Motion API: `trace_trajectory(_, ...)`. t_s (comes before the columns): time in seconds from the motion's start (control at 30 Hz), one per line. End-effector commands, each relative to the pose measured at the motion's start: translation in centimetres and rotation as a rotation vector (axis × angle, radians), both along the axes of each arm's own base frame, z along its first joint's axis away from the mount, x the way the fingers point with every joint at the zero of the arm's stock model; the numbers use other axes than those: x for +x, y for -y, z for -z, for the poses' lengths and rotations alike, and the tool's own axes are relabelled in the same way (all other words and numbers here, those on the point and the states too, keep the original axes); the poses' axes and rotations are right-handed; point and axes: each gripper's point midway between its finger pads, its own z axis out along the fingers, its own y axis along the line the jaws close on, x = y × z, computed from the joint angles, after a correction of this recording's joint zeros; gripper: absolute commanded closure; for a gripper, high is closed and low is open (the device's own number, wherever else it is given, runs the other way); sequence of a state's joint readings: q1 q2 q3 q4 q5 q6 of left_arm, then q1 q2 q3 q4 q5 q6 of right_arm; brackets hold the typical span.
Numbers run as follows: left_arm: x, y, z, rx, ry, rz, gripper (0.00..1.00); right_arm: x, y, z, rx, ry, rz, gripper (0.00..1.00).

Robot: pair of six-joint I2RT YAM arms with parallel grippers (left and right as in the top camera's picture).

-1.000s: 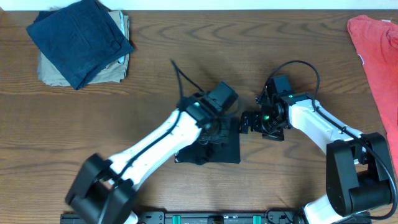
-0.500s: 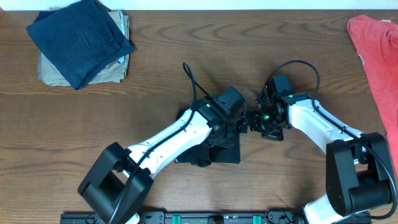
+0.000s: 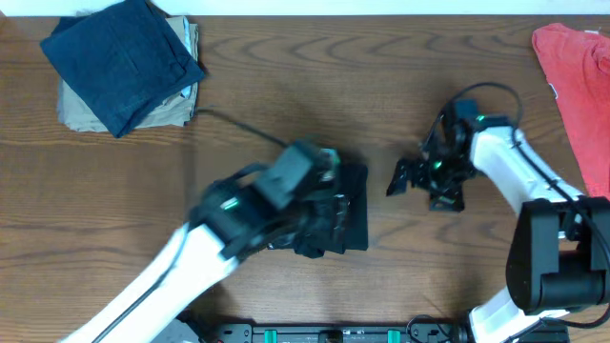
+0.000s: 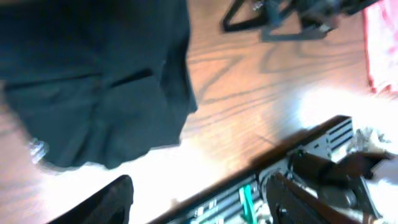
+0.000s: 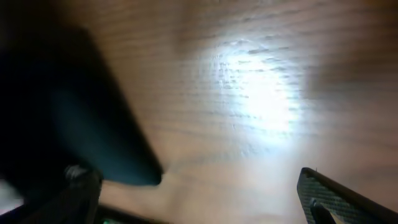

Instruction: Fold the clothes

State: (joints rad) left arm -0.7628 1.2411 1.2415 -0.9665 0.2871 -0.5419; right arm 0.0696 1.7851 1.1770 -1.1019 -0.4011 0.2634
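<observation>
The clothes, a black T-shirt (image 3: 351, 211), lie folded into a small block on the wooden table (image 3: 286, 95). My left gripper (image 3: 316, 227) hovers over the shirt's left part, blurred with motion. In the left wrist view the black T-shirt (image 4: 93, 81) fills the upper left, and the left gripper (image 4: 199, 202) is open with only bare table between its fingers. My right gripper (image 3: 405, 176) stands open a little to the right of the shirt, not touching it. The right wrist view shows the dark T-shirt (image 5: 62, 112) at the left, and the right gripper (image 5: 205, 196) holds nothing.
A navy blue folded garment (image 3: 119, 57) lies on a beige stack at the back left. A red garment (image 3: 577, 76) hangs over the right edge. A black rail (image 3: 334, 333) runs along the table's front edge.
My left gripper has opened and let go of the shirt, and its arm has lifted up. The right arm has drawn away to the right.
</observation>
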Motion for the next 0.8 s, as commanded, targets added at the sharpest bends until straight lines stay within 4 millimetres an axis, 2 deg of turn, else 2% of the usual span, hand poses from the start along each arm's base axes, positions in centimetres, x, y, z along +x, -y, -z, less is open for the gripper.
trace_trajectory(0.0, 0.9, -4.8, -1.9, 0.073, 0.108, -0.126, 0.30, 1.5, -0.2, -2.8, 0.064, 0.074, -0.090, 0.03)
trace_trajectory(0.03, 1.1, -7.1, -1.9, 0.135, 0.126, -0.194, 0.30, 1.3, -0.8, -3.7, 0.105, 0.084, -0.123, 0.06)
trace_trajectory(0.1, 1.1, -10.5, -1.7, 0.228, 0.140, -0.290, 0.29, 1.0, -2.5, -5.6, 0.202, 0.113, -0.191, 0.19)
trace_trajectory(0.13, 1.1, -12.0, -1.5, 0.271, 0.137, -0.329, 0.30, 0.8, -3.7, -6.5, 0.257, 0.133, -0.226, 0.29)
trace_trajectory(0.17, 1.0, -13.1, -1.4, 0.297, 0.128, -0.358, 0.30, 0.7, -4.6, -7.1, 0.298, 0.150, -0.251, 0.54)
trace_trajectory(0.2, 1.0, -14.0, -1.1, 0.319, 0.112, -0.385, 0.30, 0.4, -5.6, -7.6, 0.334, 0.161, -0.270, 0.87)
trace_trajectory(0.23, 1.0, -14.4, -0.9, 0.331, 0.097, -0.401, 0.30, 0.2, -6.4, -7.9, 0.353, 0.163, -0.286, 0.99)
trace_trajectory(0.43, 1.9, -16.7, 1.4, 0.413, 0.008, -0.486, 0.29, -2.0, -12.1, -8.3, 0.424, 0.187, -0.466, 0.99)
trace_trajectory(0.57, 2.4, -17.0, 2.9, 0.454, -0.048, -0.497, 0.30, -2.9, -15.6, -8.2, 0.449, 0.237, -0.573, 0.99)
trace_trajectory(0.67, 2.6, -16.9, 3.8, 0.484, -0.087, -0.488, 0.29, -3.5, -17.2, -8.0, 0.456, 0.240, -0.604, 0.99)
trace_trajectory(0.77, 2.7, -16.6, 4.7, 0.499, -0.125, -0.476, 0.30, -3.9, -17.9, -7.4, 0.460, 0.235, -0.622, 0.98)
